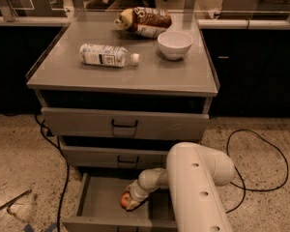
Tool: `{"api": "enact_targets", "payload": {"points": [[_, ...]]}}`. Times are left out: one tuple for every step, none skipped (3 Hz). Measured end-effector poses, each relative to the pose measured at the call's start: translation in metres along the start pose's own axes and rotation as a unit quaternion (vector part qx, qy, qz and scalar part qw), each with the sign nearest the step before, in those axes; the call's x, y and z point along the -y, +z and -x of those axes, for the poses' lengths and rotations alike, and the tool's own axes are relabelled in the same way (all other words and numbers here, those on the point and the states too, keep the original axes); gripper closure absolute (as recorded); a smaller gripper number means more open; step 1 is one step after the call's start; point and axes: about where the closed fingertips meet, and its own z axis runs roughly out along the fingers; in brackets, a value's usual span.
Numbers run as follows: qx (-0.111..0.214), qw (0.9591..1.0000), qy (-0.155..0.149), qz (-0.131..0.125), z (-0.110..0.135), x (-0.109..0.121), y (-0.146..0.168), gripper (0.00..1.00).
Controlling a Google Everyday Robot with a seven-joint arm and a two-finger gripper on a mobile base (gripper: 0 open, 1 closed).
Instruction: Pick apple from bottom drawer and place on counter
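gripper (pixel 131 203): mine, low in the bottom drawer (pixel 99 202), against the apple (pixel 124 199); whether I grip it, I cannot tell.
bottom drawer: pulled open; holds the apple.
counter (pixel 135 79): lying bottle (pixel 108 55), white bowl (pixel 175 44), snack bag (pixel 145 22).

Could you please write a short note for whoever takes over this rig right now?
The gripper is down inside the open, shallow grey metal bottom drawer, right at the small round red-orange apple; a grasp is not confirmed.
The apple lies in the drawer, near its middle.
The flat grey metal counter holds a lying plastic bottle, a white bowl and a brown snack bag.
Done: drawer open, gripper at the apple.
Left: secure the apple, lift it out, set it on the counter.
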Motion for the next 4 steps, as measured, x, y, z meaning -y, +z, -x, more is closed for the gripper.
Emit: {"api": "enact_targets", "payload": {"points": [[0.0,1.0,0.0,0.0,0.0,0.0,0.0,1.0],[0.0,1.0,-0.002,-0.007,0.006,-0.002,-0.018,1.0],[-0.011,0.9997,-0.012,-0.019,0.019,-0.002,-0.062,1.0],[-0.018,0.9994,-0.017,-0.025,0.029,-0.003,-0.092,1.0]]}}
